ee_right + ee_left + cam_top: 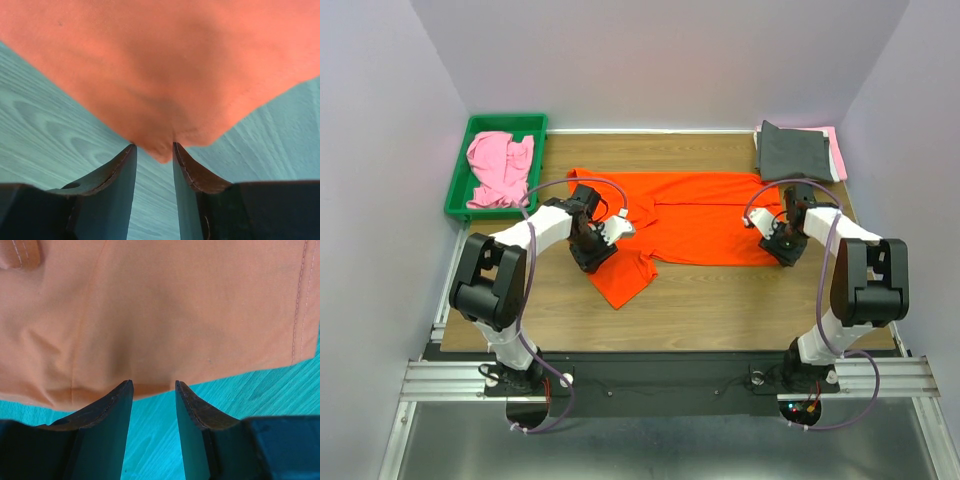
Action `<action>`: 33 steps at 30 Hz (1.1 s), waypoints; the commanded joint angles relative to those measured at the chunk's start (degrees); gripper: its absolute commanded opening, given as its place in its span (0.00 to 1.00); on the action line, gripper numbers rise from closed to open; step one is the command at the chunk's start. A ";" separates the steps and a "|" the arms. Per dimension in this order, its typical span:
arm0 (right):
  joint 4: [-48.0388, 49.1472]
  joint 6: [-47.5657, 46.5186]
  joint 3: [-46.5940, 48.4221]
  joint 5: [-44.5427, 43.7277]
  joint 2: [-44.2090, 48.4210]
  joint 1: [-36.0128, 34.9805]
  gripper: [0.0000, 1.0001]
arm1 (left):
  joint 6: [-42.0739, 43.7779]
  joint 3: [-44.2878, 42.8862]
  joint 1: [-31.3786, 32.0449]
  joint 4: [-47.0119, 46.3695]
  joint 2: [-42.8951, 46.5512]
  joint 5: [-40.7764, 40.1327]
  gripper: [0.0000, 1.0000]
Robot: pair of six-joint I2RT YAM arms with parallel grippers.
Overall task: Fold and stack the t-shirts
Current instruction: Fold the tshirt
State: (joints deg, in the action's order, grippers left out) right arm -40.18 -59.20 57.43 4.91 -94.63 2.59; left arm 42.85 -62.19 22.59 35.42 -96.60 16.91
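A bright orange t-shirt (pixel 705 215) lies spread across the middle of the table, its left part folded toward the front. My left gripper (pixel 592 255) is down at the shirt's left side. In the left wrist view it (pixel 154 385) stands open, its tips at the hem of the orange cloth (pixel 160 315), with bare table between the fingers. My right gripper (pixel 785 248) is at the shirt's right front corner. It (pixel 153 147) is open too, and the tip of the orange corner (pixel 165 70) dips into the gap between its fingertips.
A green tray (pixel 455 192) at the back left holds a crumpled light pink t-shirt (pixel 500 170). A folded dark grey t-shirt (pixel 795 152) lies at the back right on a pink one (pixel 837 155). Walls close in on the left, right and back.
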 commanded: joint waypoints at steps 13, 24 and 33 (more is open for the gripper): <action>0.19 -3.11 -0.21 0.98 -0.73 0.05 0.40 | 0.74 -0.30 -0.18 0.62 -0.52 0.50 0.50; 3.01 -2.32 -1.18 -0.07 -4.51 0.05 0.20 | 1.97 5.67 -0.18 -2.02 -0.35 -0.11 0.50; 1.96 -1.88 -1.27 -1.13 -2.06 0.05 0.01 | 3.55 10.69 -0.18 -3.35 0.96 -2.67 0.16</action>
State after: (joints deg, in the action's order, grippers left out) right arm -38.46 -61.28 57.43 3.81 -96.31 2.55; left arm 45.50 -54.89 22.61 27.70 -94.30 14.79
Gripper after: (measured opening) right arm 0.023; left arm 0.270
